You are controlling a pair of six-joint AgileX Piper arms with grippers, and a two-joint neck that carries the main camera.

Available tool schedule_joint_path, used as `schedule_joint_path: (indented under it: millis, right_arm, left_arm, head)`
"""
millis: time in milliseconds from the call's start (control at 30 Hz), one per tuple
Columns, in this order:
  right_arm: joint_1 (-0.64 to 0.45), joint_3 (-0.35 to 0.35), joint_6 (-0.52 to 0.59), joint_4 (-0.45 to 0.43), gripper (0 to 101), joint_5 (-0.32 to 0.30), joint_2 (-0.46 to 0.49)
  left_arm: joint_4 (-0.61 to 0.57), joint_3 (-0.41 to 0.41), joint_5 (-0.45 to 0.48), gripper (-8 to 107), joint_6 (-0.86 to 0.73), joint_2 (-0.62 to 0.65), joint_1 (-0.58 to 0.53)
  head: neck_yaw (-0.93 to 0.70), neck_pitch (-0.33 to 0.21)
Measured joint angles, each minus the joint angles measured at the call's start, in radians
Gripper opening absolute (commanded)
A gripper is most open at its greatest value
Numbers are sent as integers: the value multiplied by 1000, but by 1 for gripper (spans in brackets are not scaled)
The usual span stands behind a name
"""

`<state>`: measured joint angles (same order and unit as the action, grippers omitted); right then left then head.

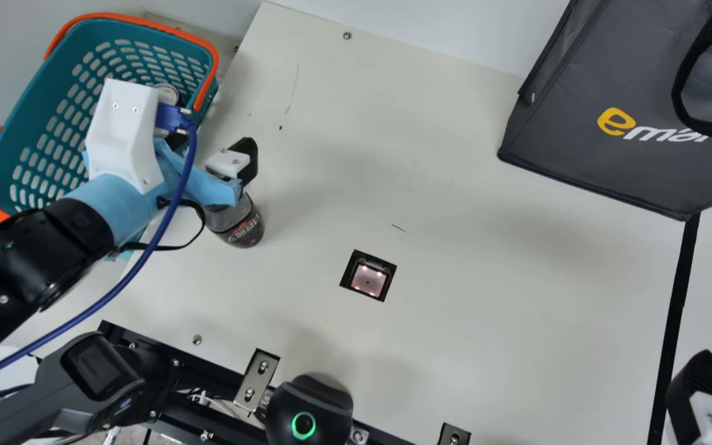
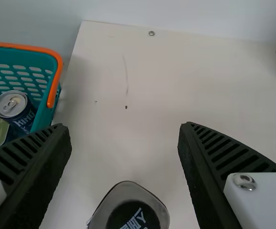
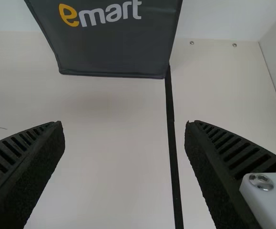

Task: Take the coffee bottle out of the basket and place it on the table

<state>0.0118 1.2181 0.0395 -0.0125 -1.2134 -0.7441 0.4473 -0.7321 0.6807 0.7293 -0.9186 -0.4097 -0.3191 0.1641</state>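
The trouble I'd watch for is toppling the coffee bottle (image 1: 243, 227) as I leave it: if I drew my left gripper (image 2: 124, 126) off sideways rather than straight back, a ribbed finger (image 2: 42, 162) could knock the bottle's shoulder or cap (image 2: 132, 217) and send it rolling over the desk (image 1: 455, 185). My second worry is the basket (image 1: 28, 111), close by on one side; swinging out that way might hook a finger under its orange handle (image 2: 56, 81) and drag the basket, with the can (image 2: 14, 105) in it, against the bottle. The loose black strap (image 1: 158, 248) and the blue cable (image 1: 191, 145) on my arm could also snag on the handle or brush the bottle. As for where things lie, the bottle looks to be standing upright on the desk, outside the basket and just beside it, partly under my left gripper in the main view. My left fingers are spread wide, and in my wrist view the cap sits in the span between them, with bare desk showing on either side, so I judge I have no grip on it; my own gripper covers part of it, so I can't swear how deep between the pads it reaches. My right gripper (image 3: 123, 122), also spread and holding nothing, is well apart from the bottle.
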Motion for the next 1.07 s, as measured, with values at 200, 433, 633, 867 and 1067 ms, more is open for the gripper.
schedule_joint_path:
  millis: [200, 433, 633, 867, 1067]
  right_arm:
    - [0, 0, 0, 0, 91, 0, 0]
    - [0, 0, 0, 0, 91, 0, 0]
    - [0, 0, 0, 0, 91, 0, 0]
    - [0, 0, 0, 0, 91, 0, 0]
    - [0, 0, 0, 0, 91, 0, 0]
  left_arm:
    - [8, -8, 2, 90, -3, 6, 8]
    - [8, -8, 2, 90, -3, 6, 9]
    - [8, -8, 2, 90, -3, 6, 9]
    - [8, -8, 2, 90, -3, 6, 9]
    - [8, -8, 2, 90, -3, 6, 9]
  head:
    - [0, 0]
    - [0, 2]
    - [0, 0]
    - [0, 0]
    - [0, 0]
